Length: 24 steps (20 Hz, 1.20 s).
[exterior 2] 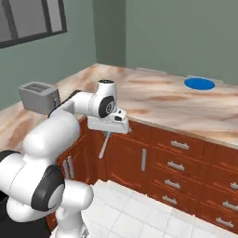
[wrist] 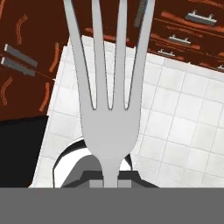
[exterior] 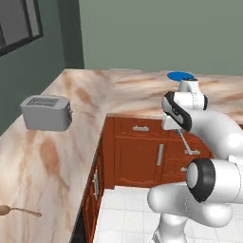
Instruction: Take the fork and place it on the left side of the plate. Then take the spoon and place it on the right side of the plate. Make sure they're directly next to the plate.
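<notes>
The gripper (exterior 2: 110, 132) is clamping the fork (exterior 2: 103, 145) by its handle; the fork is hanging tines-up over the tiled floor, far from the plate (exterior 2: 199, 83). It is probably light, stiff and slippery, so this end grip is risking a swing.

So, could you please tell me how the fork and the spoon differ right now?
The fork is silver-grey; the spoon is tan-brown. The fork hangs in the shut pincer over the floor; the spoon lies on the counter. Both are slim and far from the plate.
</notes>
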Available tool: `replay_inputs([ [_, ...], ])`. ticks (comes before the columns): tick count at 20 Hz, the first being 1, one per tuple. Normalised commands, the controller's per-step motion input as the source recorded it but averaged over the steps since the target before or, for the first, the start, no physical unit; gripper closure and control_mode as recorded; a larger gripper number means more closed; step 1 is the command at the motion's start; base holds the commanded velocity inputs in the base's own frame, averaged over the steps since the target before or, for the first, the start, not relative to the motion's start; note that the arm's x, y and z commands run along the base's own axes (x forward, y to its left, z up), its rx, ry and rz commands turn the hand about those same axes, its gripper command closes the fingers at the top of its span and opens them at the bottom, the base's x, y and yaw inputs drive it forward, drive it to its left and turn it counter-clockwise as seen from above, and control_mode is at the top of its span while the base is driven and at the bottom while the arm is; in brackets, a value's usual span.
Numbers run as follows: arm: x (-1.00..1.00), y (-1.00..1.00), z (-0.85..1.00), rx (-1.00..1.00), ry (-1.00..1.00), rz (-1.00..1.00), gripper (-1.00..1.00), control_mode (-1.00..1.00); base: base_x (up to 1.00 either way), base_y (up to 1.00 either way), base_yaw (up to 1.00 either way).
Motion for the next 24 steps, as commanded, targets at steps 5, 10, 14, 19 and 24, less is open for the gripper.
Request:
replay_inputs([
  [5,0.00,0.00,0.00,0.00,0.00,0.00,1.00,1.00,0.00,0.06,-1.00],
  [10,0.00,0.00,0.00,0.00,0.00,0.00,1.00,1.00,0.00,0.02,-0.97],
  [14,0.00,0.00,0.00,0.00,0.00,0.00,1.00,1.00,0.02,0.00,-0.92],
  [19,0.00,0.00,0.00,0.00,0.00,0.00,1.00,1.00,0.38,0.00,-0.56],
  [24,0.00,0.00,0.00,0.00,0.00,0.00,1.00,1.00,0.67,-0.02,-0.27],
])
